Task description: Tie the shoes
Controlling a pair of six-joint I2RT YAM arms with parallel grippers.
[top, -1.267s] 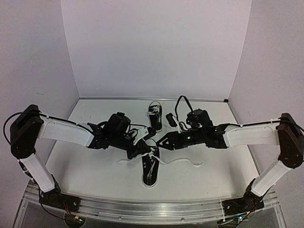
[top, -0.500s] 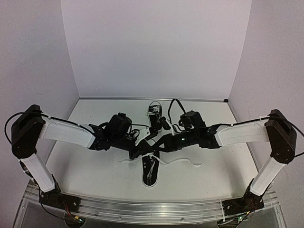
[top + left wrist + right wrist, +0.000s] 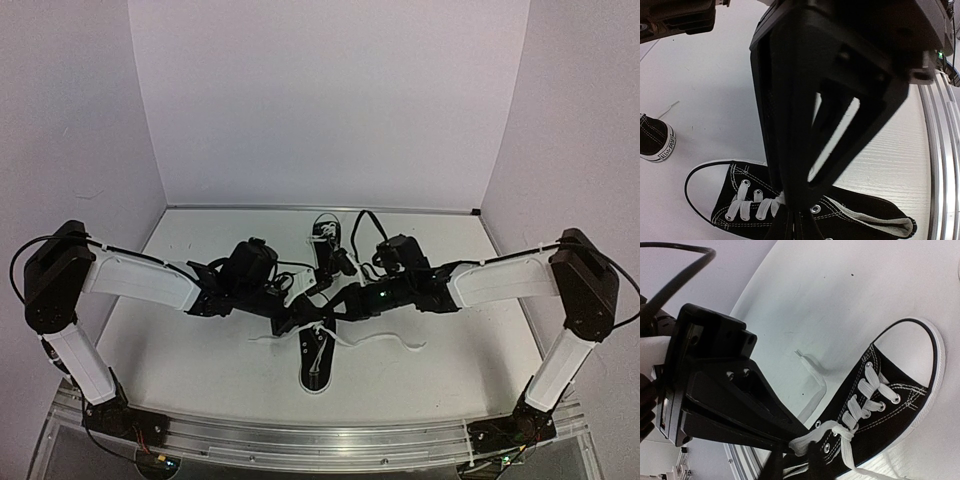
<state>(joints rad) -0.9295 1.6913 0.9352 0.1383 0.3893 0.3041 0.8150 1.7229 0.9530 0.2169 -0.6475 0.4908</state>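
Note:
The near shoe (image 3: 315, 365) lies toe toward the back wall, black with white laces; it also shows in the left wrist view (image 3: 860, 210) and the right wrist view (image 3: 890, 405). My left gripper (image 3: 305, 318) is over its tongue, shut on a loop of white lace (image 3: 812, 442). My right gripper (image 3: 330, 312) is right beside it, its fingers (image 3: 816, 460) apart on either side of that loop. Loose lace ends (image 3: 385, 342) trail right and left of the shoe. The far shoe (image 3: 326, 245) lies behind the grippers, laces tied.
White table floor with pale walls on three sides. A metal rail (image 3: 320, 440) runs along the near edge. The far shoe's heel (image 3: 655, 142) is at the left edge of the left wrist view. A lace end (image 3: 815, 385) lies on the table.
My right arm has moved left, bringing its gripper up against my left gripper over the near shoe. My left gripper has stayed put, holding the lace.

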